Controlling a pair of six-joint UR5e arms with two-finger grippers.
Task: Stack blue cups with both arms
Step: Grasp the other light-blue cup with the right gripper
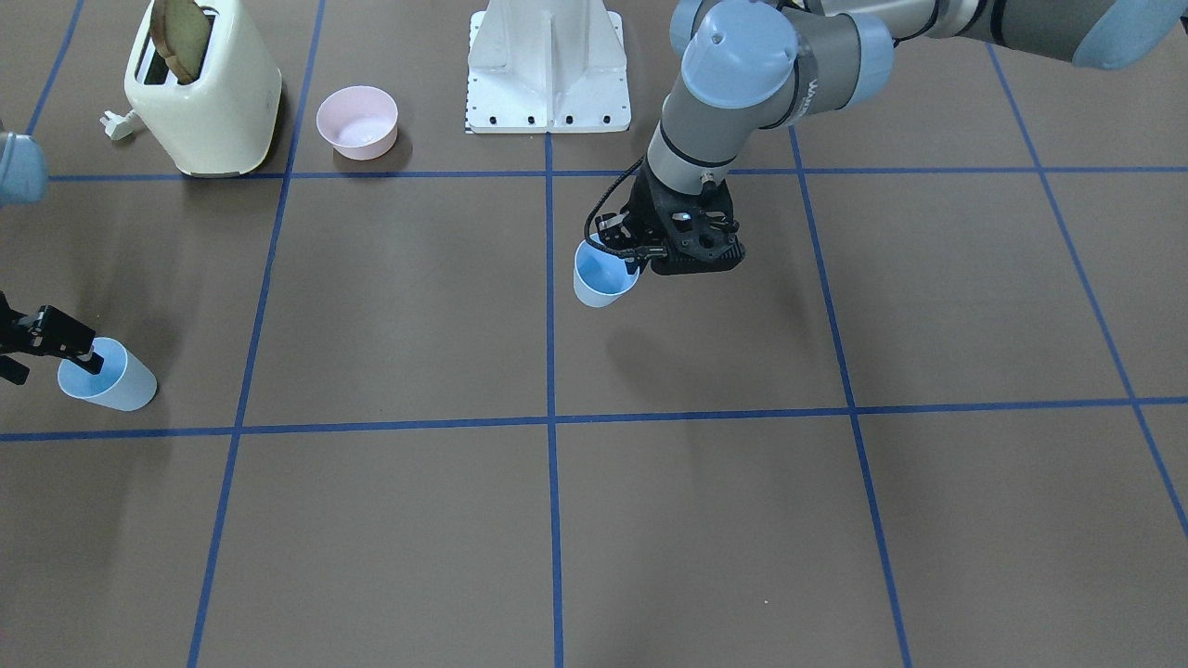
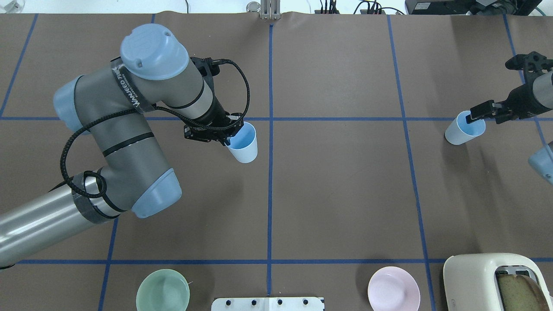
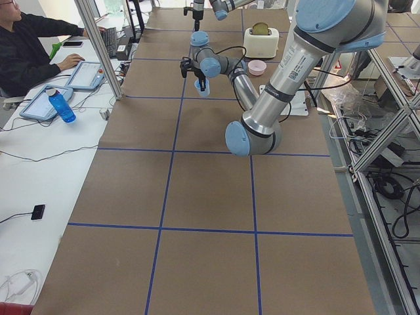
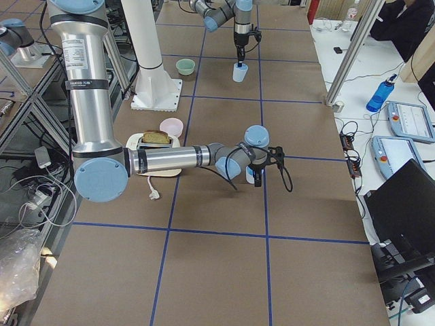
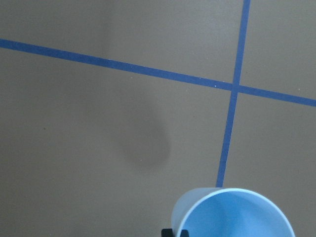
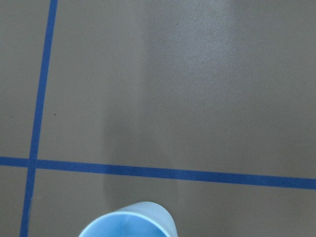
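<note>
My left gripper (image 2: 229, 139) is shut on the rim of one pale blue cup (image 2: 243, 143) and holds it upright above the table near the centre line. The cup also shows in the front-facing view (image 1: 601, 274), with its shadow apart from it, and at the bottom of the left wrist view (image 5: 232, 215). My right gripper (image 2: 476, 117) is open at the rim of the other blue cup (image 2: 463, 129) far out on my right. That cup shows at the left edge of the front-facing view (image 1: 107, 376) and in the right wrist view (image 6: 128, 224). I cannot tell whether it touches the table.
A cream toaster (image 2: 497, 283) with bread, a pink bowl (image 2: 393, 288) and a green bowl (image 2: 163, 290) stand along the near edge beside the white pedestal (image 1: 548, 70). An operator (image 3: 33, 52) sits at a side desk with a blue bottle (image 3: 62, 105).
</note>
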